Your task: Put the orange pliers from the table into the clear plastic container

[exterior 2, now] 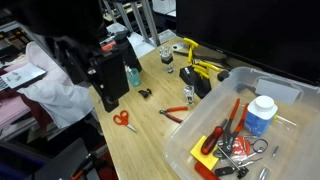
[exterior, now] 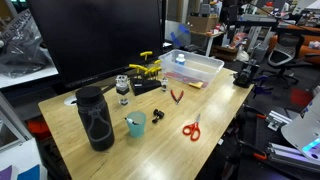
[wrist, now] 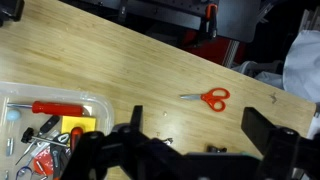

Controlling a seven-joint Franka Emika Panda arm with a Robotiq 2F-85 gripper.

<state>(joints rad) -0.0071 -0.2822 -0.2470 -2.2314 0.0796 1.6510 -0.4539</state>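
The orange pliers (exterior: 176, 96) lie on the light wood table (exterior: 150, 145) between the clear plastic container (exterior: 200, 72) and the bright orange scissors (exterior: 190, 128). They also show in an exterior view (exterior 2: 175, 111), handles spread, just left of the container (exterior 2: 190, 150). In the wrist view my gripper (wrist: 198, 116) is open and empty, high above the table (wrist: 130, 70), with the container's corner (wrist: 95, 103) at lower left. The pliers are hidden behind the gripper body there. I can make out the gripper in an exterior view.
The scissors (wrist: 206, 97) lie beyond my fingers. The container holds several tools, including a red-handled one (wrist: 55, 107) and a white-capped bottle (exterior 2: 260, 112). A black bottle (exterior: 95, 118), teal cup (exterior: 135, 123) and yellow-and-black hex key set (exterior: 148, 68) stand on the table.
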